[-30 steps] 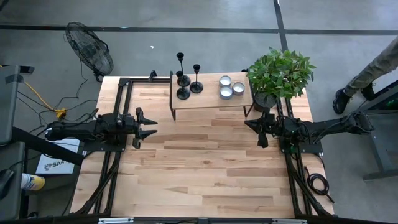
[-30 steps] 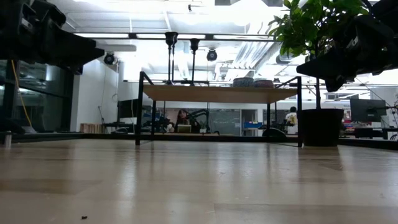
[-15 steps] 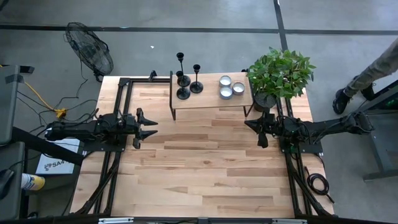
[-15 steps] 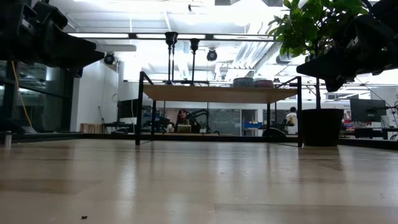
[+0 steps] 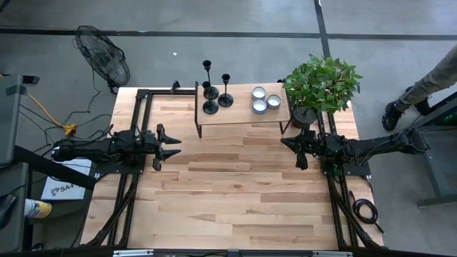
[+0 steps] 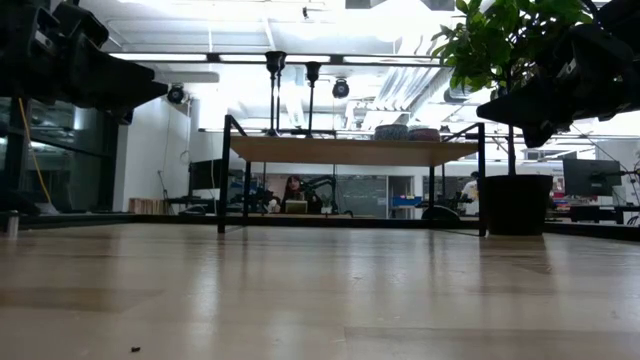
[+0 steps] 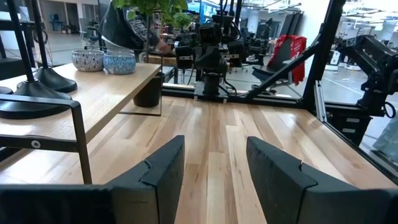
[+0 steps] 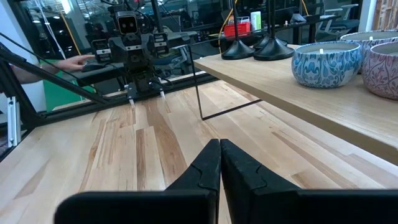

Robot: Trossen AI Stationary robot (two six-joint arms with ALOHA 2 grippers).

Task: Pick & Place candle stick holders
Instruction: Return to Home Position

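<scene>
Three black candle stick holders (image 5: 213,90) stand by their round bases on the left part of a small raised wooden shelf (image 5: 239,113) at the table's far side; two stems show in the low view (image 6: 276,92). Their bases show in the left wrist view (image 7: 37,93) and the right wrist view (image 8: 255,47). My left gripper (image 5: 171,146) hovers open over the table's left side, short of the shelf; its open fingers show in the left wrist view (image 7: 214,171). My right gripper (image 5: 294,146) hovers shut at the right, as the right wrist view (image 8: 219,168) shows.
Three small candle bowls (image 5: 264,101) sit on the shelf's right part. A potted plant (image 5: 320,87) stands at the table's far right corner. A fan (image 5: 102,56) stands on the floor beyond the far left corner. A person's leg (image 5: 428,78) shows at the far right.
</scene>
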